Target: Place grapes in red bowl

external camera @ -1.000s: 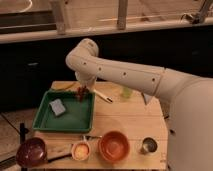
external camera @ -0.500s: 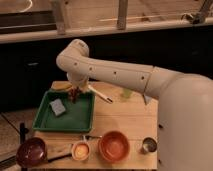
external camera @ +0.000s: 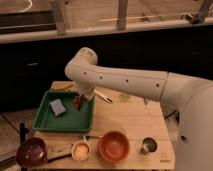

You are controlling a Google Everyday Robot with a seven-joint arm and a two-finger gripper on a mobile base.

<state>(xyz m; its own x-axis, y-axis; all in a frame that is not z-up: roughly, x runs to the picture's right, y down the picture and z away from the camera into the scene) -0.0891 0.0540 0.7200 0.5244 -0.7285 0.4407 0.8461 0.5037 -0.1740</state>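
Note:
The grapes (external camera: 79,102) are a small dark reddish cluster held over the right side of the green tray (external camera: 47,120). My gripper (external camera: 82,96) hangs from the white arm, right over the grapes and against them. The red bowl (external camera: 114,146) stands at the table's front edge, right of centre and well in front of the gripper; nothing shows inside it.
A grey-blue sponge (external camera: 57,106) lies in the tray. A maroon bowl (external camera: 31,151), a small orange cup (external camera: 81,149) and a metal cup (external camera: 148,146) line the front edge. A white utensil (external camera: 102,96) and a yellow-green item (external camera: 124,96) lie behind.
The gripper has moved a little, holding the grapes over the tray's right side. The bowls and cups have not moved.

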